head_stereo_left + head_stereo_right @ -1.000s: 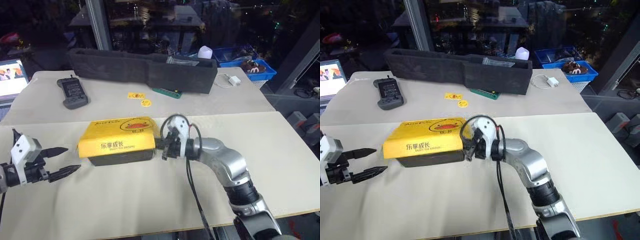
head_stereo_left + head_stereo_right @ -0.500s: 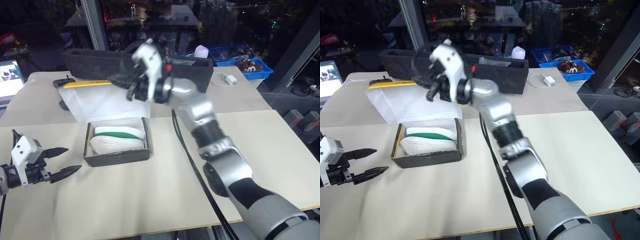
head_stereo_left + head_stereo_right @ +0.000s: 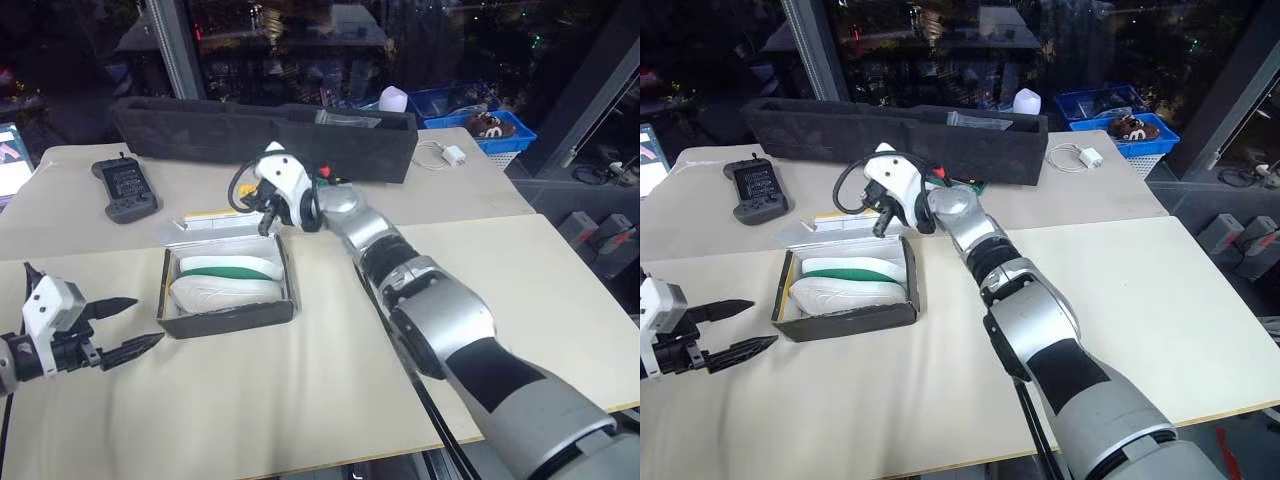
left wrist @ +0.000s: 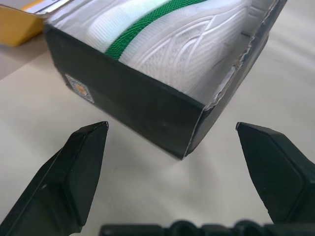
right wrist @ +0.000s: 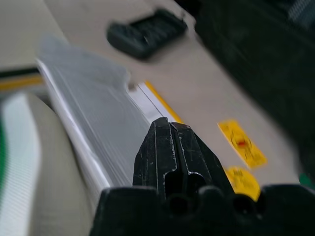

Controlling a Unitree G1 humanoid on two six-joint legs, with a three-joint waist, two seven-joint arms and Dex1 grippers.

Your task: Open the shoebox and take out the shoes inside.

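I am holding my left claw (image 3: 128,328) apart, nearest the open shoebox (image 3: 228,316) by the worktop's left edge, shoes (image 3: 228,280) lying crosswise, while my right claw (image 3: 268,215), pinched together, is hovering behind it.

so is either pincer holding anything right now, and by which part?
No. The right pincer is shut and empty by the shoebox lid; the left pincer hangs open, short of the box.

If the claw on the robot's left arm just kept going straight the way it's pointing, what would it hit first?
Most likely the shoebox: seen from the wrist, the open left gripper points at the box's near dark corner, with bare table between them. The shoes lie inside, behind that wall.
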